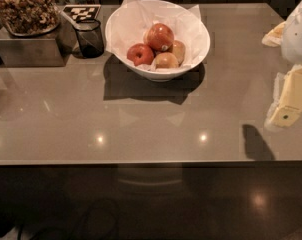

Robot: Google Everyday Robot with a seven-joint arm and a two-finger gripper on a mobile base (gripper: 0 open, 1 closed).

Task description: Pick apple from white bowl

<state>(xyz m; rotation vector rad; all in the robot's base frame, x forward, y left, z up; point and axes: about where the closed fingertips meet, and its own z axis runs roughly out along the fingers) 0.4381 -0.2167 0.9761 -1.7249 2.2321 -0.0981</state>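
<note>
The white bowl [195, 55] stands at the back middle of the grey-brown table and is lined with crinkled white paper. The apple [160, 36], large, glossy and red-orange, lies on top in the bowl. A smaller darker red apple [140, 54] lies to its left, and two pale yellow-tan apples [167, 60] lie in front and to the right. My gripper [291, 98], pale yellow under a white arm [298, 29], hangs at the right edge of the view. It is well to the right of the bowl, above the table, and casts a shadow on it.
A small dark glass cup [89, 38] stands just left of the bowl. A clear jar of brown dried pieces sits on a metal box [26, 51] at the back left, with a black-and-white marker tag [81, 11] beside it. The table's front edge [141, 162] runs across the view.
</note>
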